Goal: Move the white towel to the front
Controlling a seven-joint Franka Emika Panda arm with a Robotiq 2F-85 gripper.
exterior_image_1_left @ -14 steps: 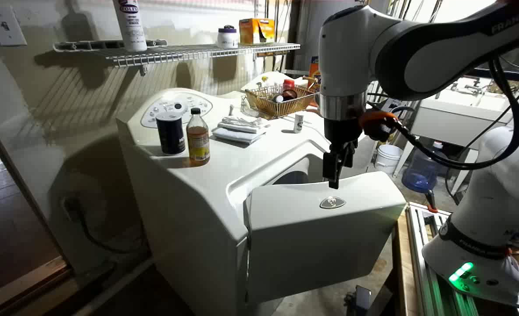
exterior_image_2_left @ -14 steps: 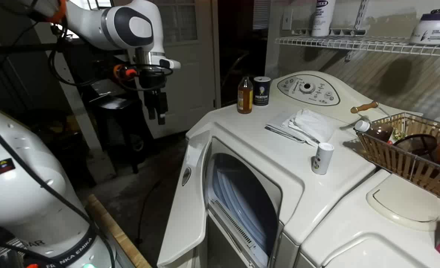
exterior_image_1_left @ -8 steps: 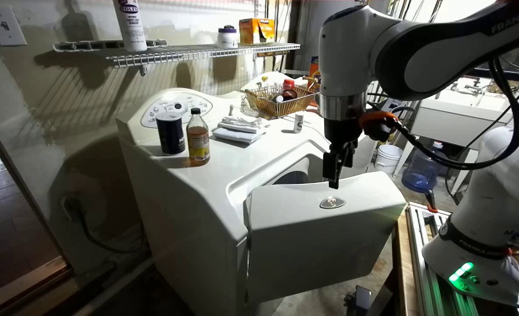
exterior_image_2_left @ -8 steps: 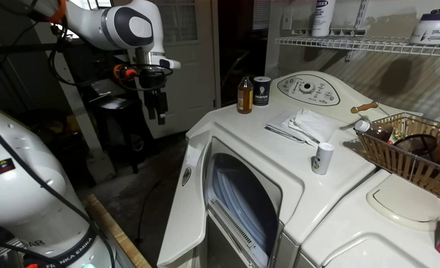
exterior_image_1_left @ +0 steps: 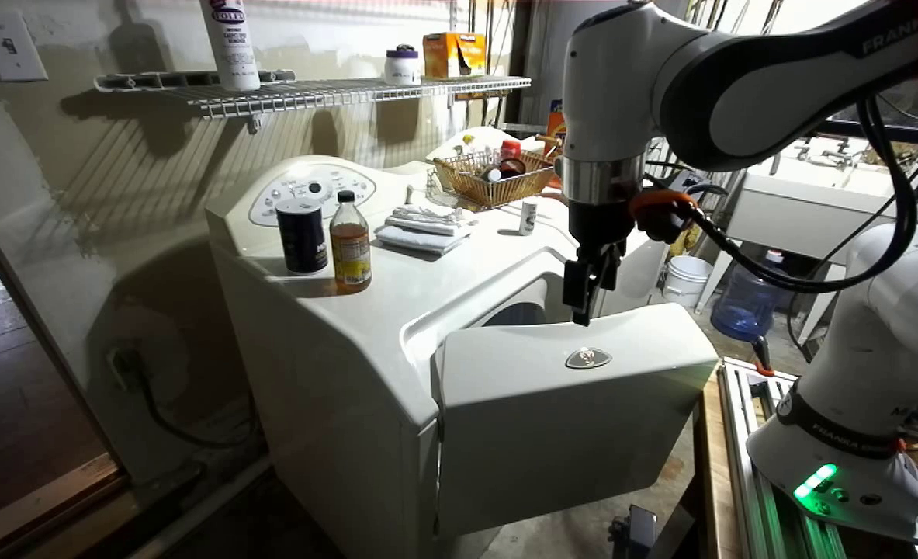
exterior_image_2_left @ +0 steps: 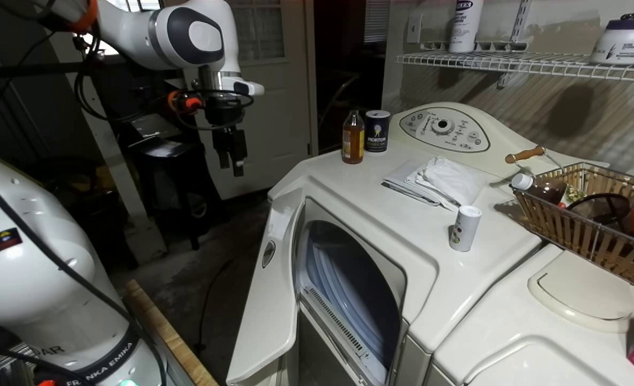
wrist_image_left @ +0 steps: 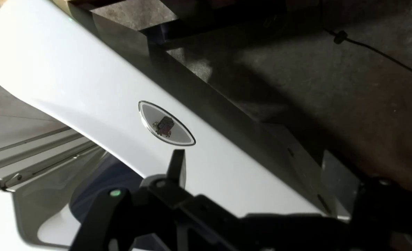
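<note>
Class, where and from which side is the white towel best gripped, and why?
Probably pinch the rumpled top of the white towel from above: its creases stand raised over flatter folded layers, while a small white container near one end could hinder approaching there.

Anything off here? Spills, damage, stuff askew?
The appliance door stands swung open, baring the blue-grey interior; odd, since moving the white towel shouldn't need that, and it might get in the way of the tool. The towel is rumpled, nothing unusual. Wall paint looks patchy. No spill visible.

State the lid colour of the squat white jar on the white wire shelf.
Purple: the lid shows best in an exterior view.
</note>
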